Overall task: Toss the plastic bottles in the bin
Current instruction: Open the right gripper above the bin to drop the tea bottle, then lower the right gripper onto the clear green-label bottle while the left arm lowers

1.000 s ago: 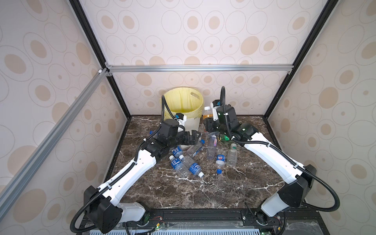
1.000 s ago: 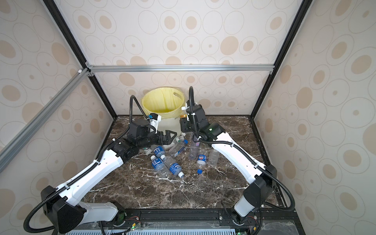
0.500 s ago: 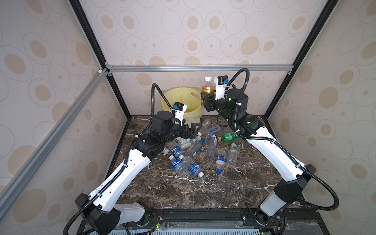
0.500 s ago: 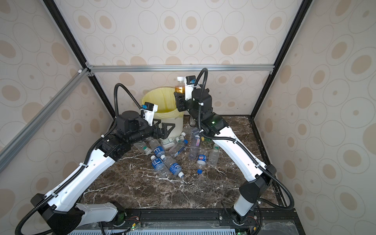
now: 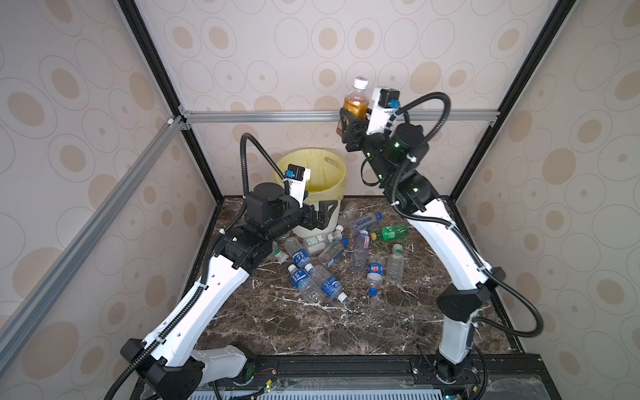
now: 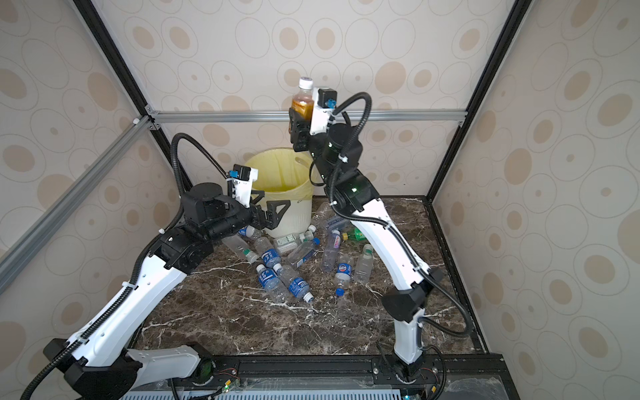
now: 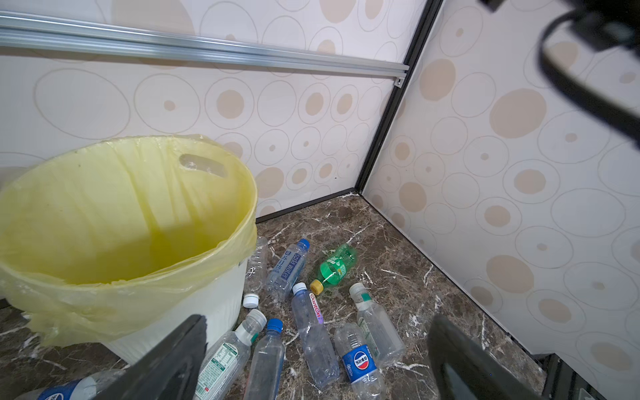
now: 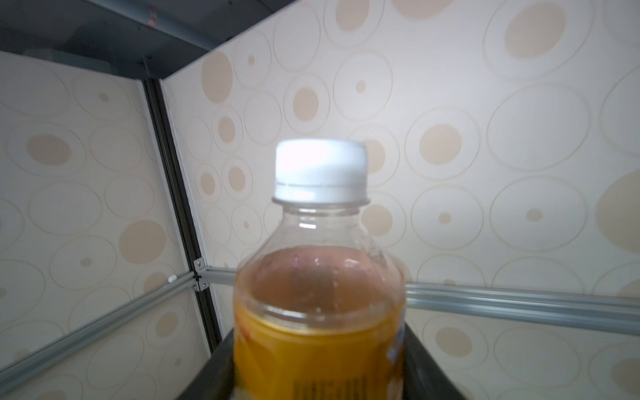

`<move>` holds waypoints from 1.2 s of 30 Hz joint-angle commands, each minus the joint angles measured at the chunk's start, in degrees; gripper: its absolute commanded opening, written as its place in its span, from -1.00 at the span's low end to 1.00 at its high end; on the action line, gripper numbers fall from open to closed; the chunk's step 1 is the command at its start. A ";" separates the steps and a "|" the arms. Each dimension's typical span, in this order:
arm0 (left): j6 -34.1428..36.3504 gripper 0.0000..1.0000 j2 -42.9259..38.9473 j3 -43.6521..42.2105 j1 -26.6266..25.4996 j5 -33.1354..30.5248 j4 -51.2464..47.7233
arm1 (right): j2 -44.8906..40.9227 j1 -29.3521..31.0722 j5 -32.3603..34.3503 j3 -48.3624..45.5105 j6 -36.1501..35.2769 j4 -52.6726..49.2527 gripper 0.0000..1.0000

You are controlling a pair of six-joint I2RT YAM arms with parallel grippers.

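Observation:
My right gripper point(image 5: 350, 126) point(image 6: 298, 126) is raised high, shut on an amber plastic bottle point(image 5: 354, 104) point(image 6: 302, 104) with a white cap. The bottle stands upright, above and to the right of the bin point(image 5: 334, 180) point(image 6: 304, 194). In the right wrist view the bottle point(image 8: 318, 277) fills the space between the fingers of my right gripper point(image 8: 318, 367). My left gripper point(image 5: 319, 214) point(image 6: 273, 212) point(image 7: 317, 346) hangs open and empty in front of the bin point(image 7: 138, 277), above several clear plastic bottles point(image 5: 329, 252) point(image 6: 294, 256) lying on the table. A green bottle point(image 5: 392, 232) point(image 7: 335, 265) lies among them.
An aluminium rail point(image 5: 277, 116) crosses the back wall level with the held bottle. The bin stands at the back of the marble table point(image 5: 311, 329), near the middle. Black frame posts point(image 5: 460, 180) and papered walls close in both sides.
My right arm has lifted the amber bottle from table level to high above the bin's right side. My left arm has risen and drawn back from the pile, still open.

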 commanded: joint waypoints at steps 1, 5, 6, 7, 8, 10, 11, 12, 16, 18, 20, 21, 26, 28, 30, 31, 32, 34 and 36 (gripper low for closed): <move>-0.30 0.98 -1.89 -1.58 2.17 1.32 1.28 | 14.91 -1.25 -0.93 15.61 3.93 -16.95 0.27; -1.31 0.99 -4.18 -4.86 4.12 1.77 1.66 | 16.89 -1.63 -1.82 19.89 4.41 -17.29 0.52; -1.45 0.98 -4.54 -5.38 4.55 2.16 1.64 | 14.96 -1.71 -1.64 16.25 4.25 -15.10 0.56; -1.68 0.98 -4.83 -5.93 5.01 2.43 1.58 | 12.16 -1.80 -1.43 11.50 4.01 -12.00 0.61; -1.87 0.98 -4.99 -6.22 5.42 2.62 1.42 | 9.66 -1.86 -1.14 7.12 4.02 -9.37 0.65; -2.36 0.98 -5.21 -6.88 6.02 3.01 1.40 | 7.18 -2.13 -0.98 3.82 4.06 -8.05 0.71; -2.58 0.98 -5.30 -7.19 6.24 3.21 1.53 | 6.97 -2.20 -1.02 4.44 3.87 -9.05 0.75; -2.84 0.98 -5.39 -7.50 6.44 3.54 1.71 | 7.09 -2.31 -0.89 5.78 3.84 -10.54 0.78; -4.21 0.98 -5.31 -8.09 6.94 3.77 1.82 | 7.19 -2.53 -1.17 8.55 3.58 -14.72 0.96; -5.15 0.98 -5.13 -8.01 7.25 2.86 1.39 | 6.37 -2.58 -1.50 7.72 3.79 -15.44 1.00; -6.38 0.98 -4.66 -7.68 7.75 1.48 0.39 | 5.53 -2.54 -1.85 6.74 4.08 -16.17 0.99; -7.12 0.98 -4.31 -7.36 8.10 0.76 -0.33 | 5.12 -2.53 -2.08 6.25 4.26 -16.62 0.99; -10.73 0.98 -2.29 -6.09 10.27 -5.25 -5.88 | 2.69 -2.53 -3.87 3.99 4.85 -20.33 0.99; -12.03 0.98 -1.60 -5.90 11.20 -8.53 -7.96 | 1.39 -2.53 -5.04 2.55 5.21 -22.30 1.00; -13.99 0.98 -0.85 -6.11 12.72 -11.62 -10.21 | -0.33 -2.53 -6.54 -0.01 5.57 -23.91 1.00; -15.17 0.98 -0.45 -6.48 14.10 -12.22 -10.97 | -1.66 -2.43 -7.30 -2.06 5.69 -24.54 0.99; -16.63 0.98 0.05 -6.81 15.54 -12.08 -11.64 | -3.08 -2.26 -7.89 -4.46 5.69 -24.87 0.99; -19.38 0.98 1.26 -7.33 18.40 -10.26 -12.58 | -6.05 -1.64 -8.28 -9.54 4.85 -24.75 0.99; -22.02 0.98 2.64 -8.29 20.97 -8.60 -13.17 | -9.44 -0.80 -8.36 -16.31 3.66 -24.15 0.99</move>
